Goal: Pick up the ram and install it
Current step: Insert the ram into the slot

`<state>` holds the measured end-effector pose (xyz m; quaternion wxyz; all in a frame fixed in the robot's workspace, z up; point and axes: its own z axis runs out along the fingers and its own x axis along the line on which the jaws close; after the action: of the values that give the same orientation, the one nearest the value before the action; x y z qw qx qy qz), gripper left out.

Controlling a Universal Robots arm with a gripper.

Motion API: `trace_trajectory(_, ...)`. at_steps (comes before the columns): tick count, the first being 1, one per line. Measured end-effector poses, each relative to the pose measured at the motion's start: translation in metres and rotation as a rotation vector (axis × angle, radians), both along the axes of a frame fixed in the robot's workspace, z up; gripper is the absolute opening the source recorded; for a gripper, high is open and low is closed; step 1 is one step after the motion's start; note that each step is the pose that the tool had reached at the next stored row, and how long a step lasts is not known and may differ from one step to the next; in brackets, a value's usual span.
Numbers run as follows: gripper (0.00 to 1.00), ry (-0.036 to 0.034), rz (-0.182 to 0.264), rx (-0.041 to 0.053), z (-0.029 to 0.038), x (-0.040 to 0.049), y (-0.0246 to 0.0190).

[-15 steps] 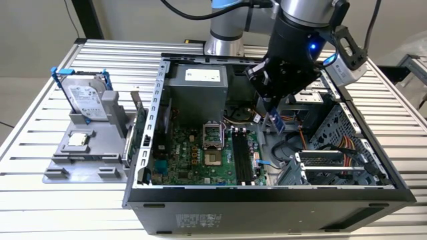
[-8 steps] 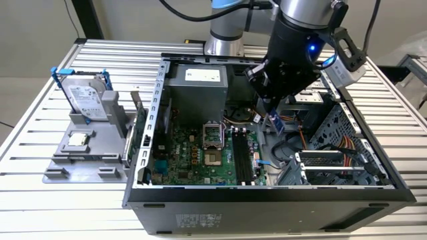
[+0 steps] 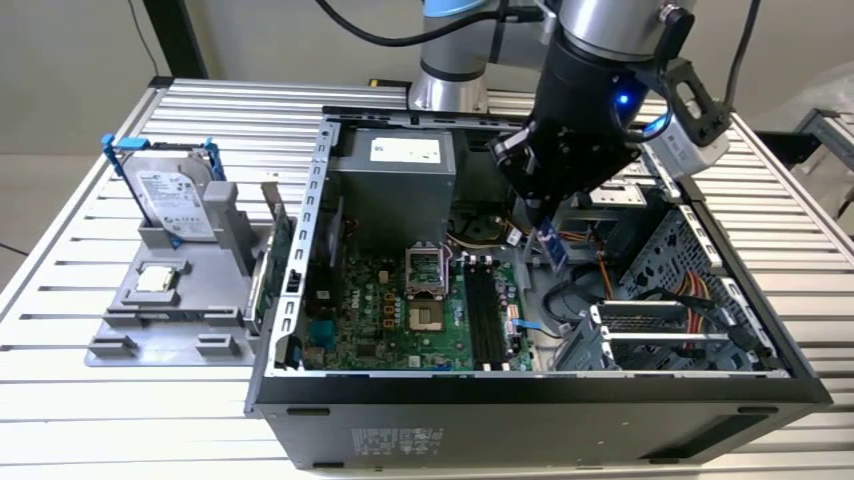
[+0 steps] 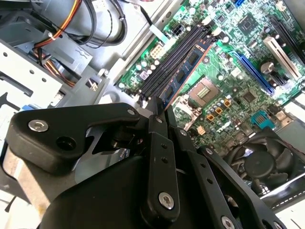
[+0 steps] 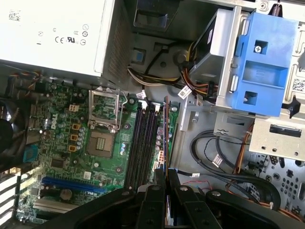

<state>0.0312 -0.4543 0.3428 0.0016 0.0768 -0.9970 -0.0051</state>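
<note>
The arm's black gripper (image 5: pixel 166 174) hangs inside the open black computer case (image 3: pixel 534 420). Its two fingers are pinched tight on one end of the ram (image 4: pixel 185 74), a thin, long, bluish-green circuit-board stick with black chips. In both wrist views the stick juts straight out from between the fingertips. It runs lengthwise along the row of long black memory slots (image 5: pixel 143 143) on the green motherboard (image 3: pixel 387 320), beyond the outermost slot, the one farthest from the square silver processor socket (image 5: pixel 102 143). In the exterior view it is held well up in the air, to the right of the board and clear of the slots.

A grey metal power supply box (image 3: pixel 394 175) sits at the back of the case, just beside the arm. Well apart, toward the exterior view's left, a grey plastic tray (image 3: pixel 134 340) rests on the table of aluminium slats (image 3: pixel 80 400). In the tray a silver hard drive in a blue-handled bracket (image 3: pixel 174 200) stands upright. A small square silver processor chip (image 3: pixel 158 278) lies flat just in front of it.
</note>
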Motion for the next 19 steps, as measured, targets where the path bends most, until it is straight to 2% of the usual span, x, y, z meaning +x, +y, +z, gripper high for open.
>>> trace_trajectory(19,0.0,0.0,0.0,-0.006,-0.0052,0.0,0.0)
